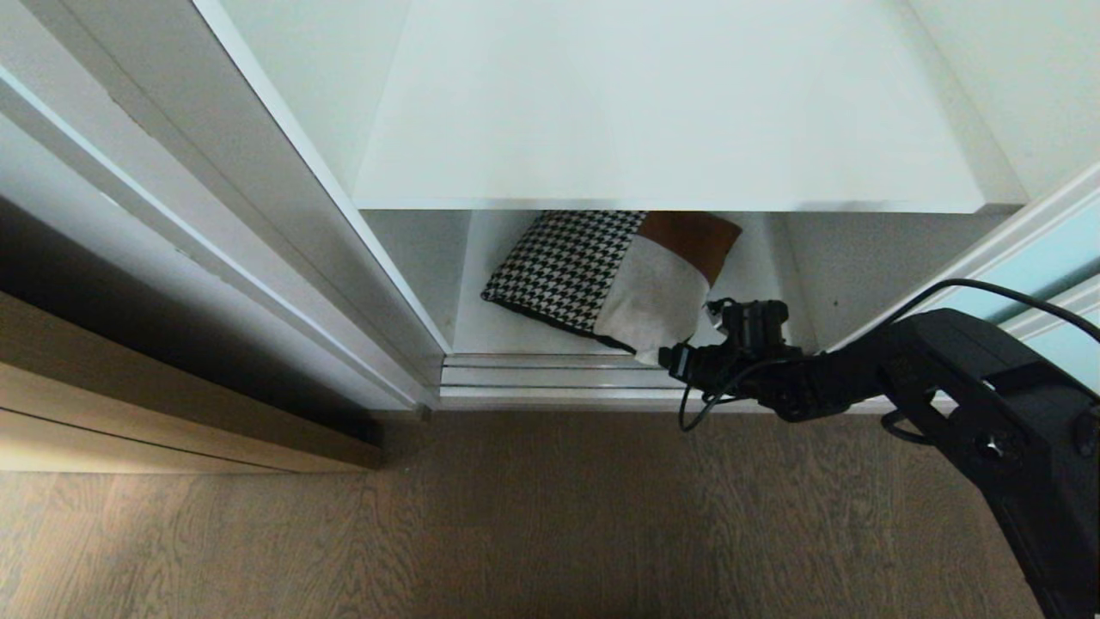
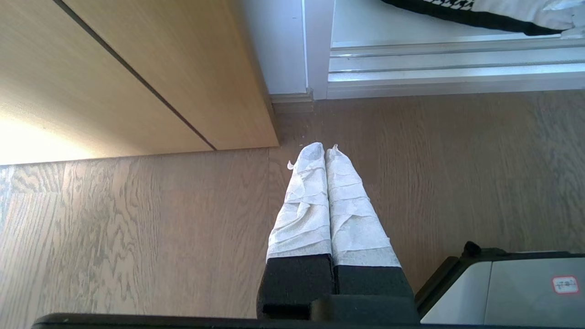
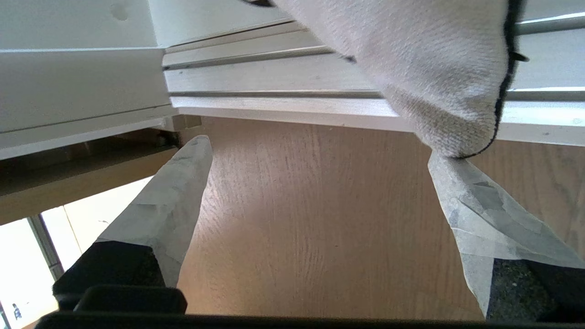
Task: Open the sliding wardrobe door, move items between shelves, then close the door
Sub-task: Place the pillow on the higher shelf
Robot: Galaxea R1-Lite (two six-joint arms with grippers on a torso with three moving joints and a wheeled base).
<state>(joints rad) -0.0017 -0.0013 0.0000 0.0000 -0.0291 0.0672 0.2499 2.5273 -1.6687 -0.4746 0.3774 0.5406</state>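
Two grippers are showing. The left gripper [image 2: 325, 153] is hanging over the wood floor [image 2: 137, 237], fingers pressed together. The right gripper [image 3: 320, 151] is hovering at the wardrobe's bottom track [image 3: 274, 77], fingers spread wide; the cushion [image 1: 601, 275] is lying on the lowest shelf [image 1: 498, 331], its cream corner just above one fingertip [image 3: 445, 169].

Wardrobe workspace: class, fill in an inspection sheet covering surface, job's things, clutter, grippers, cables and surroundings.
Surface: bottom shelf white, holding the cushion; upper shelf bare.
Job's things: cushion, one corner overhanging the door track; sliding door pushed aside at right.
Clutter: nothing seen.
Grippers: right gripper open at the cushion's corner, not gripping; left gripper shut, over the floor.
Cables: black cable looping along the right arm.
Surroundings: wood floor; tan wood-grain door left.
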